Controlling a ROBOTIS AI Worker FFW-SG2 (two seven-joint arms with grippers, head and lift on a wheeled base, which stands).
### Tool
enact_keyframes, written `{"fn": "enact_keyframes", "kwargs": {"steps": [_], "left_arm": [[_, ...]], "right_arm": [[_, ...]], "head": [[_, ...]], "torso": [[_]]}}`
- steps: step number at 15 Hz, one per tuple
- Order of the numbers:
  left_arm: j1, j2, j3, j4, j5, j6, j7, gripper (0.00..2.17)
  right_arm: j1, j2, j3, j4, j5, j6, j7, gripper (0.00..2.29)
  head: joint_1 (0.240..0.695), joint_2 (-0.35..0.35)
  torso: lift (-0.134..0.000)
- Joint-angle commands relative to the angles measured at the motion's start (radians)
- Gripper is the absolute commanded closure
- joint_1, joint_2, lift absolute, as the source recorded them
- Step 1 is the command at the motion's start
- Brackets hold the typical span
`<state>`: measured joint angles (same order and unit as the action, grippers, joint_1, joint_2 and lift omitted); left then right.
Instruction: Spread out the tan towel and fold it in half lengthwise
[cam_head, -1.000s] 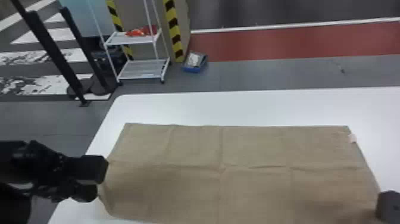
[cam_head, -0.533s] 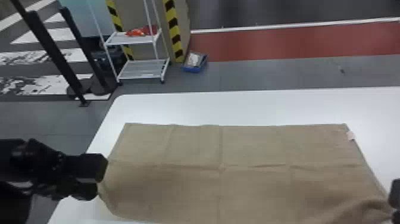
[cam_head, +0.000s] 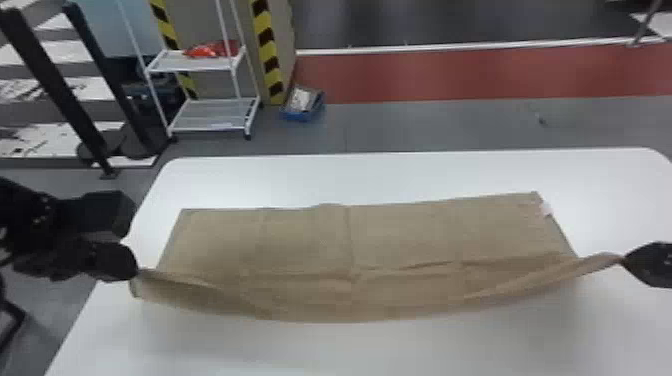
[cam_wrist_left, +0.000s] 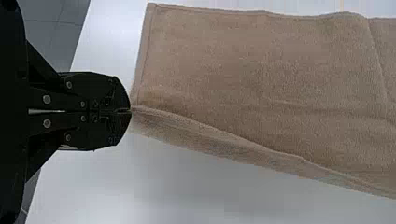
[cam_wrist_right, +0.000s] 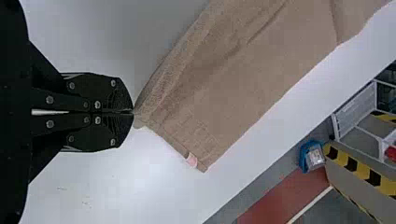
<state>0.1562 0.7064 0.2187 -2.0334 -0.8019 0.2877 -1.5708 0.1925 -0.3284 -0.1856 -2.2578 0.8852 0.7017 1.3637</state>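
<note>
Towel (cam_head: 400, 235) sags between left tool (cam_head: 130, 262) and right tool (cam_head: 632, 261), each clamped on one of its near corners.

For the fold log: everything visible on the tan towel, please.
The tan towel looks woven and soft, creased, with a hemmed edge and a pale tag near its far right corner. Its far part lies on the white table; the near edge sags between the left gripper and right gripper, each pinching a corner.
</note>
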Motion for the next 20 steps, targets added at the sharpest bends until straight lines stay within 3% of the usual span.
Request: {"fn": "enact_keyframes", "kwargs": {"steps": [1, 6, 9, 13, 20], "left_arm": [[-0.095, 0.001, -0.039, 0.11, 0.0, -0.003, -0.01, 1.44], [-0.406, -0.001, -0.274, 0.472, -0.022, -0.003, -0.01, 1.44], [-0.572, -0.031, -0.392, 0.665, -0.034, -0.006, -0.01, 1.44], [-0.705, -0.062, -0.487, 0.84, -0.066, -0.043, -0.01, 1.44], [-0.77, -0.088, -0.524, 0.957, -0.094, -0.086, 0.031, 1.44]], "right_arm": [[-0.076, 0.006, 0.015, 0.07, -0.002, 0.022, 0.003, 1.48], [-0.262, 0.006, 0.095, 0.288, 0.029, 0.062, 0.003, 1.48], [-0.332, 0.008, 0.14, 0.385, 0.049, 0.062, 0.003, 1.48], [-0.4, 0.005, 0.173, 0.462, 0.055, 0.058, 0.003, 1.48], [-0.57, 0.02, 0.248, 0.635, 0.074, 0.028, 0.003, 1.48]], "head": [[0.695, 0.114], [0.695, 0.123], [0.695, 0.121], [0.695, 0.119], [0.695, 0.122]], "torso": [[-0.125], [-0.125], [-0.125], [-0.125], [-0.125]]}}
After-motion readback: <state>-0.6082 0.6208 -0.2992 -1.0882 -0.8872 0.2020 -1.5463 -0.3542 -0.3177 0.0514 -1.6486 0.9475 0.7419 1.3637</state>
